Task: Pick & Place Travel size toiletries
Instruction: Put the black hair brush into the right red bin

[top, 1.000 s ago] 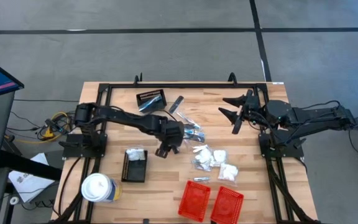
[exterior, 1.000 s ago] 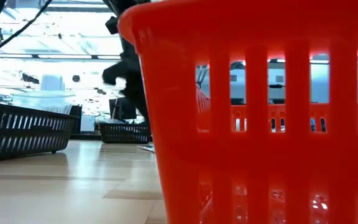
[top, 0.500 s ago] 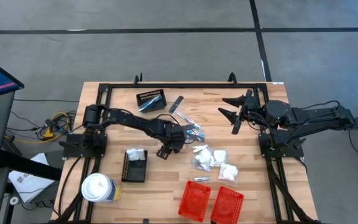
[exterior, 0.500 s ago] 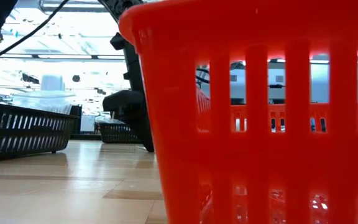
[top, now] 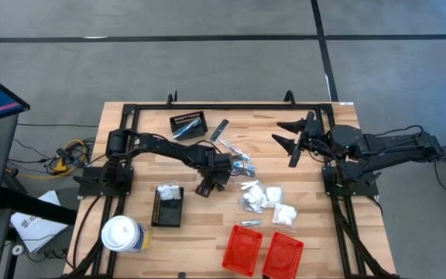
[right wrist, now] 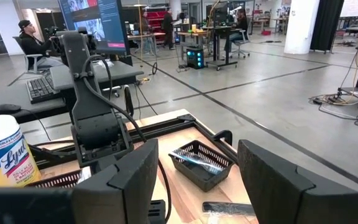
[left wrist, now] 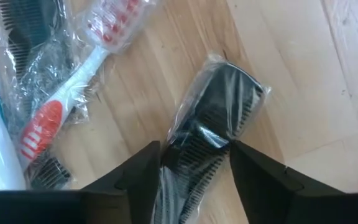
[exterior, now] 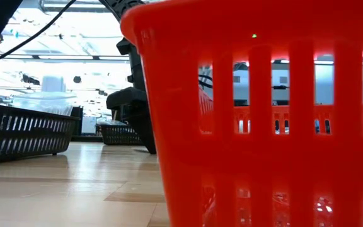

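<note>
My left gripper [left wrist: 194,177] points down at the table's middle [top: 207,187]. Its fingers stand on either side of a black comb in clear wrap [left wrist: 219,118] that lies flat on the wood. Beside it lie more travel size toiletries: a red and white toothbrush in clear wrap [left wrist: 73,93], a wrapped heap [top: 238,163] and white packets [top: 268,198]. My right gripper [right wrist: 194,186] is open and held level, high over the far right of the table [top: 294,141]. My left gripper's fingers [left wrist: 145,177] come from above, pointing down, and lie across the wrapped comb at its nearer part [left wrist: 194,152]. Both stand close against the wrap's edges. I cannot tell whether they touch it. The comb lies flat on the table.
A black basket [top: 189,124] stands at the far side beside a dark comb [top: 220,129]. Another black basket [top: 168,204] holds white packets. Two red baskets [top: 241,249] [top: 283,256] stand at the near edge. A white canister [top: 122,234] stands near left.
My left gripper has come down toward the table, over the wrapped comb; in the low view it now hangs lower. The toiletries and my right arm have kept still.
</note>
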You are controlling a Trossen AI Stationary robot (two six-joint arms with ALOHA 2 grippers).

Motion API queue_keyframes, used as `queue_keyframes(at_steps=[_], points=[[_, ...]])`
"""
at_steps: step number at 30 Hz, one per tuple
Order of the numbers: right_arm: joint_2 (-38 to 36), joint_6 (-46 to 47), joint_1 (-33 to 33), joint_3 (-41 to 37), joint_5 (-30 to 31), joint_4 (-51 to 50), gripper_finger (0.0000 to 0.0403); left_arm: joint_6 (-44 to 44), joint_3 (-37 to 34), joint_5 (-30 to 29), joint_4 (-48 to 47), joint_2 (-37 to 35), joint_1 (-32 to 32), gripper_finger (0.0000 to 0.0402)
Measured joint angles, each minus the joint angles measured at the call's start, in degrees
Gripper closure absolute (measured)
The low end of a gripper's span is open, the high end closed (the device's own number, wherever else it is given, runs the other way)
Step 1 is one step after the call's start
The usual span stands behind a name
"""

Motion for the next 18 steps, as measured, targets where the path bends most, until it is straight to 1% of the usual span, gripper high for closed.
queue_keyframes(at_steps=[5, 9, 18], points=[[0.0, -0.1, 0.0, 0.0, 0.0, 0.0, 0.0189, -0.8, -0.4, -0.3, -0.4, -2.3, -0.1, 0.0255], [0.0, -0.2, 0.0, 0.0, 0.0, -0.1, 0.0189, -1.8, -0.6, -1.9, -1.3, -4.0, -0.2, 0.0287], [0.0, -0.4, 0.0, 0.0, 0.0, -0.1, 0.0189, -3.0, -0.6, -1.9, -0.8, -4.6, -1.0, 0.039]])
